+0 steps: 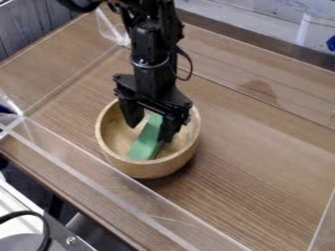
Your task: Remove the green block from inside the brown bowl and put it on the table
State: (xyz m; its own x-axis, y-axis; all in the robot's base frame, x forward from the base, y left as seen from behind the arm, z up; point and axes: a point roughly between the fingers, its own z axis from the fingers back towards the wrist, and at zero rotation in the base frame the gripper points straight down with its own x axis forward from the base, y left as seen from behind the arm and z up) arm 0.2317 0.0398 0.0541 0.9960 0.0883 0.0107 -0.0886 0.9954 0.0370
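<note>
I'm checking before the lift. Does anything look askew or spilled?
Nothing seems spilled. The green rectangular block sits slanted inside the light-brown wooden bowl, beneath the black gripper.

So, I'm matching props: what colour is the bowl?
Light brown, like wood, the bowl; it shows best in the camera view.
</note>
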